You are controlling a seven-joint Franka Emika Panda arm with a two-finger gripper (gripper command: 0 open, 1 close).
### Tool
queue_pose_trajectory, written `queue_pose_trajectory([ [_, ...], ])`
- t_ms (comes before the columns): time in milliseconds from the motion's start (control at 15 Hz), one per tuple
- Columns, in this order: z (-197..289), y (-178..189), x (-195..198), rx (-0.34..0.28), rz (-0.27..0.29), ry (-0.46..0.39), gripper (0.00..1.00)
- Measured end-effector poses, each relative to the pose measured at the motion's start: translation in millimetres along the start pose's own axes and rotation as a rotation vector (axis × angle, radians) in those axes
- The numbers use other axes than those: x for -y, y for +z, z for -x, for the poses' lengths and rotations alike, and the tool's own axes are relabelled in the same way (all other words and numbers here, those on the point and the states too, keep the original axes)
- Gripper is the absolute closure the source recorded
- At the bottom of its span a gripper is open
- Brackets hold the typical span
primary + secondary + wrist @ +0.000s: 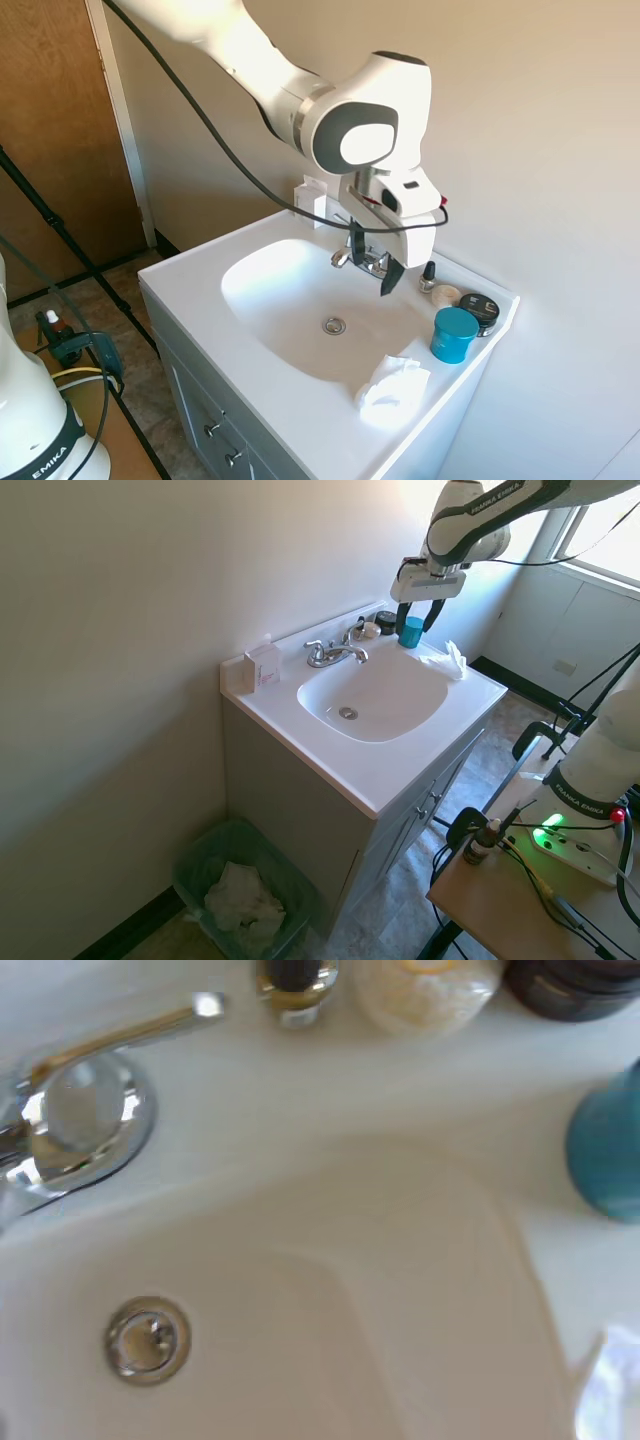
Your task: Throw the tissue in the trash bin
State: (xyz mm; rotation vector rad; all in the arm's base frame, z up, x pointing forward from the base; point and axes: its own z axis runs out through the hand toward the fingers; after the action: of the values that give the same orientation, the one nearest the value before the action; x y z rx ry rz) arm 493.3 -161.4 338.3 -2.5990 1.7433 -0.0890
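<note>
Gripper hangs mid-frame above the sink, fingers spread, holding nothing. Tissue lies lower right on the counter, beside the teal cup.

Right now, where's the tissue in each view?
First exterior view: tissue on the counter's front right corner, nearer the camera than the teal cup.
Second exterior view: at the sink's far right edge, just right of the cup.
Wrist view: only a blurred white sliver at the lower right corner, probably the tissue.
Shared landmark: the drain.
</note>
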Motion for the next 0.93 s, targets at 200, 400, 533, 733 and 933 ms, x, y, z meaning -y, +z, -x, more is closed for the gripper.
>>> queue_pose_trajectory([
  [200,-30,11,-20,-0.024,0.018,0.063,0.00],
  [400,-51,18,-43,-0.030,0.036,0.115,0.00],
  [533,-63,24,-58,-0.028,0.051,0.147,0.00],
  [733,-69,36,-72,-0.021,0.073,0.168,0.00],
  [933,-71,50,-77,-0.014,0.091,0.174,0.00],
])
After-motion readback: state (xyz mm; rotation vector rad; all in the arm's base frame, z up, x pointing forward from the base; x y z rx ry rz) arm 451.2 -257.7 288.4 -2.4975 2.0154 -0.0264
